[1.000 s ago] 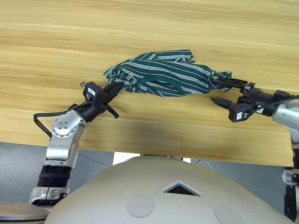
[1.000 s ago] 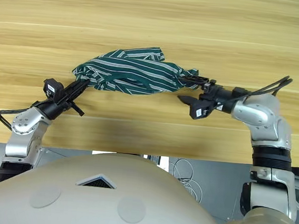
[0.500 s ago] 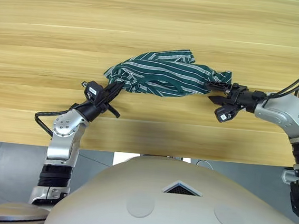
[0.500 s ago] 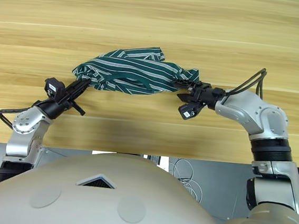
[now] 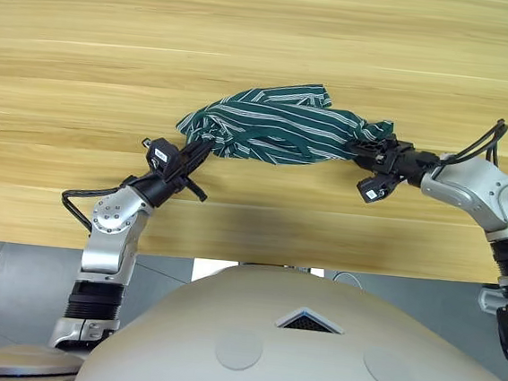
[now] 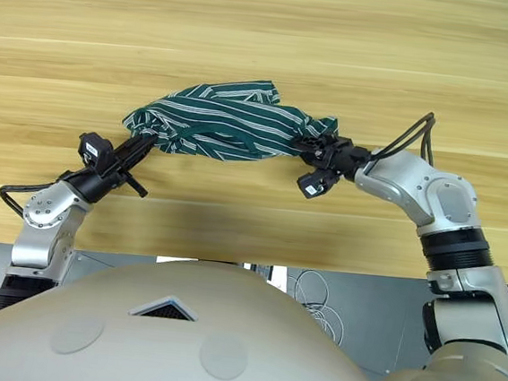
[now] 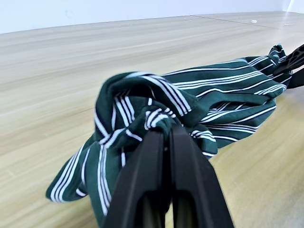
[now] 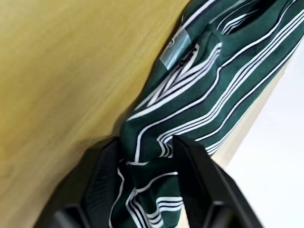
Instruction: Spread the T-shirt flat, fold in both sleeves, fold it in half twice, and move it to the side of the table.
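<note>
A green T-shirt with white stripes (image 5: 278,130) lies bunched in a long roll near the middle of the wooden table (image 5: 252,28). My left gripper (image 5: 202,146) is at its left end, shut on a wad of the fabric (image 7: 142,102). My right gripper (image 5: 358,152) is at the shirt's right end. In the right wrist view, striped cloth (image 8: 223,61) fills the gap between its two fingers (image 8: 104,166), which press on it from both sides.
Bare wood stretches wide behind and to both sides of the shirt. The table's front edge (image 5: 256,263) runs just below both arms, with a grey floor beyond it.
My right gripper has moved left, from open and just off the shirt's right end, and its fingers have come in around that end. The left arm and the shirt have barely moved.
</note>
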Controlling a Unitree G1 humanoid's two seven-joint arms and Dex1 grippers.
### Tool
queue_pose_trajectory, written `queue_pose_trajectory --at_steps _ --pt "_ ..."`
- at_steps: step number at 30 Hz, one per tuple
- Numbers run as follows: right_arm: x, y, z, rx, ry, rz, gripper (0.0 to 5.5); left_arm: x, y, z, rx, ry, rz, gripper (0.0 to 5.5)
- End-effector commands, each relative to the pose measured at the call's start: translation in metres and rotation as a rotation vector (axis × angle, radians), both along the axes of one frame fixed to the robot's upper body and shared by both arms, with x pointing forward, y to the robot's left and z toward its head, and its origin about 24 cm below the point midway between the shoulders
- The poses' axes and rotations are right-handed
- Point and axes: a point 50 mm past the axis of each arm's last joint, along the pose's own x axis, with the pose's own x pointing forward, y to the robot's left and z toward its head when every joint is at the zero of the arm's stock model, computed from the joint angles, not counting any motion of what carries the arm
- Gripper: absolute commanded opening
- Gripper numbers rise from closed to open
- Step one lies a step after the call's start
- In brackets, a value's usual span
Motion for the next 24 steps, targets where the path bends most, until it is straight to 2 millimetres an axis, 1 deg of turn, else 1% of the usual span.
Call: queue_pose_trajectory --at_steps 1,9,14,20,24 --pt "0.006 0.005 0.003 -0.013 -0.032 0.015 1.28 0.0 0.0 0.001 0.023 0.005 -0.008 0.0" --pt "0.008 0.007 0.004 -0.006 -0.049 -0.001 0.03 0.0 -0.001 0.002 0.021 0.003 -0.009 0.0" --pt "0.006 0.009 0.012 0.066 -0.029 -0.015 0.03 0.0 0.0 0.002 0.023 -0.001 -0.004 0.0" --pt "0.013 -0.002 0.033 0.19 -0.041 -0.083 0.03 0.005 0.002 0.007 0.017 -0.038 0.019 0.0" --pt "0.023 -0.005 0.052 0.3 -0.094 -0.125 0.03 0.008 0.003 0.01 0.007 -0.07 0.041 0.0"
